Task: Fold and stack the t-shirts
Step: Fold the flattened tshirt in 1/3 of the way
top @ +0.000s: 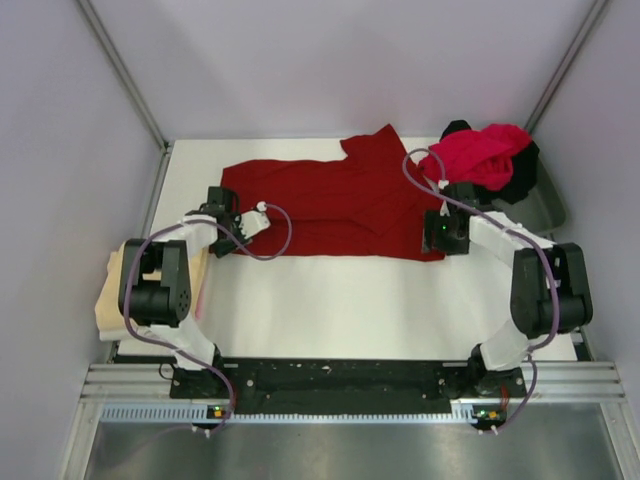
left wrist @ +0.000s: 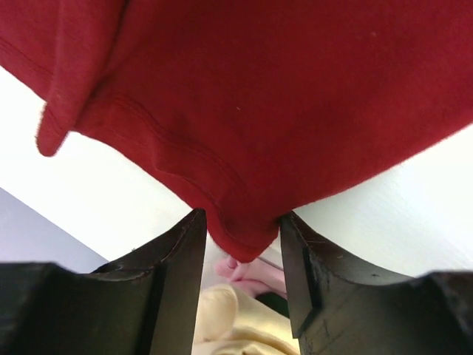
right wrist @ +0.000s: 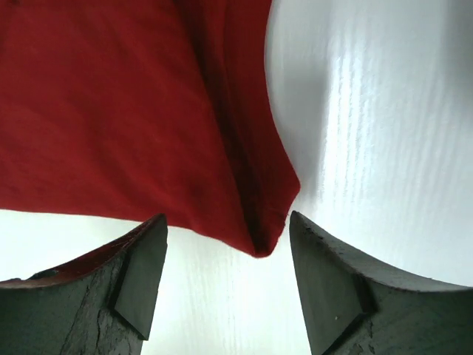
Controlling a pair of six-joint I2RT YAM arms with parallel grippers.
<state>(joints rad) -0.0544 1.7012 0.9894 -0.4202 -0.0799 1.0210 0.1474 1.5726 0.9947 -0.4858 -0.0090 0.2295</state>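
Note:
The dark maroon red t-shirt [top: 330,205] lies spread flat on the white table. My left gripper [top: 226,236] is at its near left corner and my right gripper [top: 443,236] is at its near right corner. In the left wrist view the left gripper [left wrist: 242,218] is open, with the shirt's hemmed corner [left wrist: 244,240] between the fingers, not pinched. In the right wrist view the right gripper [right wrist: 228,218] is open around the other corner [right wrist: 259,240]. The bright red shirt [top: 485,152] lies crumpled on the black shirt [top: 525,170] at the back right. The pale beige shirt [top: 112,290] lies at the left.
A grey-green tray [top: 548,208] sits under the crumpled shirts at the back right. The beige shirt [left wrist: 222,318] shows below the left fingers, with a bit of pink [left wrist: 247,270] beside it. The enclosure walls stand close on both sides.

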